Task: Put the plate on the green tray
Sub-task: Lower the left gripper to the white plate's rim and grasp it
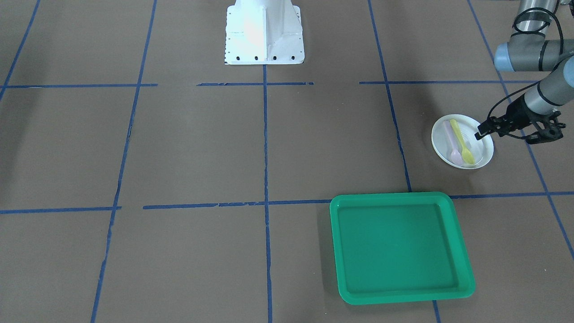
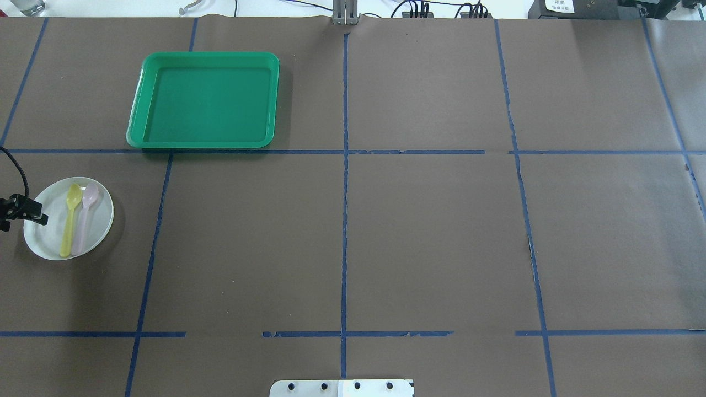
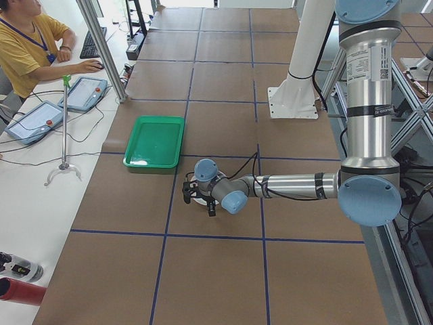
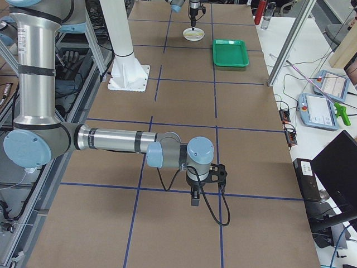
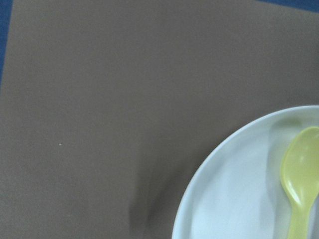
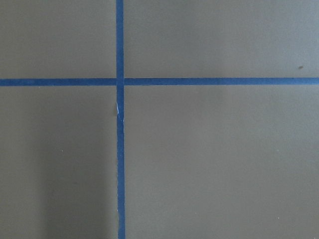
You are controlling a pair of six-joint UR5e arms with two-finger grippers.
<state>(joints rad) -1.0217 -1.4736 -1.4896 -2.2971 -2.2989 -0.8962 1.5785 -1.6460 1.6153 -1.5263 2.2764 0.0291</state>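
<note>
The small white plate [image 1: 462, 154] lies on the brown table at my left side, with a yellow spoon [image 1: 462, 141] and a pink spoon [image 1: 452, 142] on it. My left gripper [image 1: 511, 133] is at the plate's outer rim and looks open: one fingertip [image 1: 483, 129] is over the plate's inside, the other is outside it. The overhead view shows the same gripper [image 2: 22, 220] and plate [image 2: 94, 220]. The green tray [image 1: 401, 246] lies empty further out. My right gripper [image 4: 206, 187] hangs over bare table far away; it is open.
The white robot base [image 1: 263, 33] stands at the table's middle back. Blue tape lines [image 1: 265, 148] cross the brown table. An operator [image 3: 27, 47] sits by tablets beyond the tray's side of the table.
</note>
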